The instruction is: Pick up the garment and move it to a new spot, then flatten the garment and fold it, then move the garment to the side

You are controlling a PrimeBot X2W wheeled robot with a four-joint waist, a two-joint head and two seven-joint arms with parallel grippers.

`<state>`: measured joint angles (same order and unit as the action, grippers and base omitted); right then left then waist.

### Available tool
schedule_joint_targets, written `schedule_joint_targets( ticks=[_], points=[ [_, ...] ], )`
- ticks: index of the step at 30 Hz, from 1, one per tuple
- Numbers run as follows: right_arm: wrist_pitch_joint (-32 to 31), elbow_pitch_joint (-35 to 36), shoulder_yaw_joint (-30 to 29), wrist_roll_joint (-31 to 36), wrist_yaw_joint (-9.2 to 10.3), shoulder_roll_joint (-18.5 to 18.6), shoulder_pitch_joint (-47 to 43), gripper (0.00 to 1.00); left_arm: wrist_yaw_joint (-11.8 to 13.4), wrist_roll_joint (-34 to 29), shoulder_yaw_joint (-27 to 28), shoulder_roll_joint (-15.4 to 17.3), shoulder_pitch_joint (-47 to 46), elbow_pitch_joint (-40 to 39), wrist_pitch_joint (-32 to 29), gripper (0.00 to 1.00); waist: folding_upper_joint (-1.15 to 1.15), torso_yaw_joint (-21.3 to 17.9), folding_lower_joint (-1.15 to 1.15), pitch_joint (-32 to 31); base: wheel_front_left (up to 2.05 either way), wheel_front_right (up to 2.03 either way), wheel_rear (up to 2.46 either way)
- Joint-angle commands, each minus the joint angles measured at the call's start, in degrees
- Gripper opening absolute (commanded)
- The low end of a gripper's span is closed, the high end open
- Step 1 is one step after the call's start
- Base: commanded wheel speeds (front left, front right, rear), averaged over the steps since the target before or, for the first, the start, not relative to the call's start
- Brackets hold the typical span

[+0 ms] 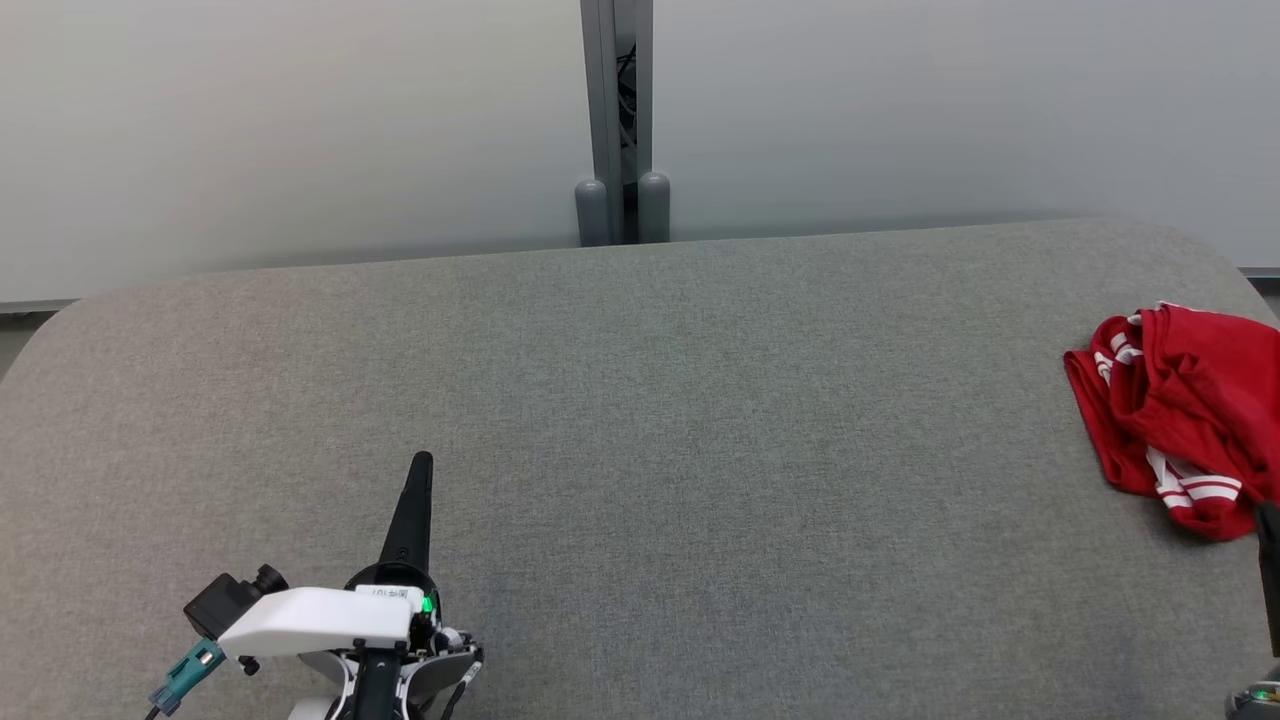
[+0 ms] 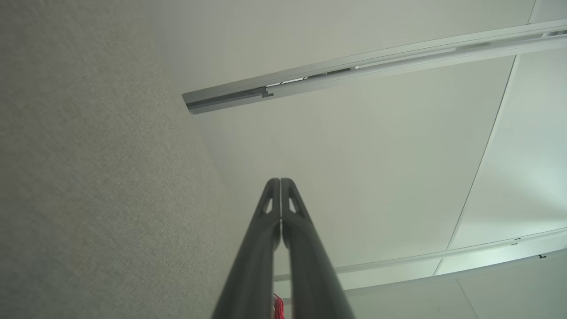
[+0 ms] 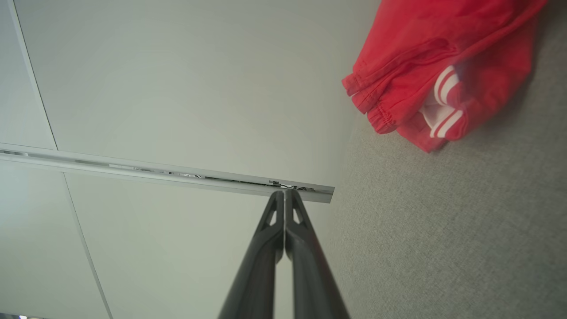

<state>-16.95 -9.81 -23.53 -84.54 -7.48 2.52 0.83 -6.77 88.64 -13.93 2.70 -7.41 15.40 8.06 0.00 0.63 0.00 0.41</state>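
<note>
A crumpled red garment [image 1: 1185,415] with white stripes lies at the far right edge of the grey padded table [image 1: 640,420]. In the right wrist view the garment [image 3: 434,66] is at the upper right. My left gripper [image 1: 422,462] is shut and empty over the table's lower left, far from the garment. The left wrist view has its fingers pressed together [image 2: 281,181], with a sliver of red cloth [image 2: 278,305] low behind them. My right gripper [image 3: 284,193] is shut and empty, its fingers touching, just short of the garment. A dark edge of it [image 1: 1268,570] shows at the lower right.
A pale wall [image 1: 300,130] stands behind the table, with a grey post [image 1: 618,120] at its middle. The table's rounded back corners fall away at left and right. Bare grey padding spreads between the two grippers.
</note>
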Motion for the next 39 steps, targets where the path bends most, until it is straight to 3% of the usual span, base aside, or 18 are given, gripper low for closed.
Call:
schedule_joint_targets(
  ticks=[1,19,39],
  points=[
    [-0.7,0.7,-0.7,-1.6,-0.02,0.6,-0.4,0.0,-0.4,1.2,-0.1,0.3,-1.2,-0.1,-0.3,0.0,0.0,-0.1,0.0,0.0,0.0,0.0,0.0],
    [-3.5,1.4,-3.4,-8.5,-0.02,0.6,-1.3,0.0,-0.9,6.7,-0.7,0.3,-1.9,0.2,-0.9,0.0,0.0,-0.6,0.0,-0.4,0.0,0.0,0.0],
    [-3.6,1.4,-3.3,-8.4,-0.02,0.6,-1.2,0.0,-0.8,6.6,-0.6,0.3,-1.9,0.1,-0.9,0.0,0.0,-0.6,0.0,-0.4,0.0,0.0,0.0]
  ],
)
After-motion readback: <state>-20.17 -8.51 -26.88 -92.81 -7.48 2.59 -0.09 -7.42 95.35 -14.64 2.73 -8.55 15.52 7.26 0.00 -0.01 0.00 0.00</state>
